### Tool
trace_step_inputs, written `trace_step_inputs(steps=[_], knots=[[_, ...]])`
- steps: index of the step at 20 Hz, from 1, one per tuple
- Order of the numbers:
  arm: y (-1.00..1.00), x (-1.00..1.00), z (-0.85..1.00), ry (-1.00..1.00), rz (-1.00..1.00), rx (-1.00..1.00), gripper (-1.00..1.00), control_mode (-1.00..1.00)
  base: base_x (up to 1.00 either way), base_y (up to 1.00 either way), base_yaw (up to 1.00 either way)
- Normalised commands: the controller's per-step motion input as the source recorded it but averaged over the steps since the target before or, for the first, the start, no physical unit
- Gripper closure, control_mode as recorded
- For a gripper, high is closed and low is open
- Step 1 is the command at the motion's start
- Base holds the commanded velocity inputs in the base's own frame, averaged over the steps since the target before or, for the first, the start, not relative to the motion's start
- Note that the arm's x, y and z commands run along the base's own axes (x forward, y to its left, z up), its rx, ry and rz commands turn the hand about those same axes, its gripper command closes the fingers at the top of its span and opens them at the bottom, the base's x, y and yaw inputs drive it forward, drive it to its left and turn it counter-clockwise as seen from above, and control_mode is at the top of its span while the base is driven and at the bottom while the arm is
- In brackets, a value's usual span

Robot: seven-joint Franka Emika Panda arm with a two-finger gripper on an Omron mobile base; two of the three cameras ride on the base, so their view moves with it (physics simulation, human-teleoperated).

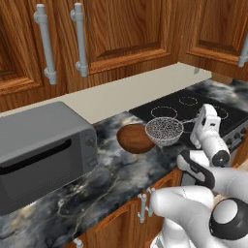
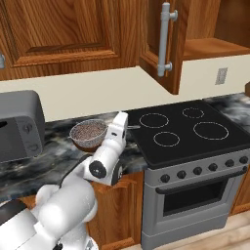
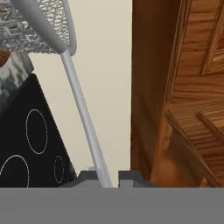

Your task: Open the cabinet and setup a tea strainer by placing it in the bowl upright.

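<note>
Our hand (image 3: pixel 108 179) is clamped on the strainer's handle: in the hand view the two dark fingertips (image 3: pixel 87 178) sit close together with the thin metal rod running up between them to the mesh basket at the top left. We see the strainer (image 1: pixel 164 131) held by the far end of that handle, with its basket up off the desk (image 1: pixel 111 169) and mouth facing up.

From the left base view the basket sits just right of the bowl (image 1: pixel 134 138), overlapping its right edge; we cannot tell whether the two touch. The bowl rests on the dark marbled desk, between the toaster oven (image 1: pixel 41 150) and the stove (image 2: pixel 188 129). From the right base view the basket (image 2: pixel 88 133) is left of the hand (image 2: pixel 128 127), with the handle running level to the right into the fingers at the near left corner of the stove top.

We see the cabinet (image 2: pixel 166 44) with its left door swung open above the stove, one grey bar handle (image 2: pixel 164 39) on the door's edge and a bare wooden shelf (image 2: pixel 210 48) showing inside. In the hand view the open door and the shelf are on the right, the black stove top with its white rings (image 3: pixel 36 131) at lower left.
</note>
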Motion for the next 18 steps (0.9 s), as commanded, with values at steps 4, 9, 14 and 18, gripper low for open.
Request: trace_step_inputs(steps=[4,9,14,18], knots=[[0.22,0.30,-0.50,0.02,0.00,0.00,1.00,-1.00,0.00,0.00,0.00],[0.31,0.28,-0.21,-0.05,0.00,0.00,1.00,-1.00,0.00,0.00,0.00],[0.44,0.38,-0.25,-0.08,0.00,0.02,1.00,-1.00,0.00,0.00,0.00],[0.14,0.46,-0.26,-0.10,0.00,0.03,1.00,-1.00,0.00,0.00,0.00]])
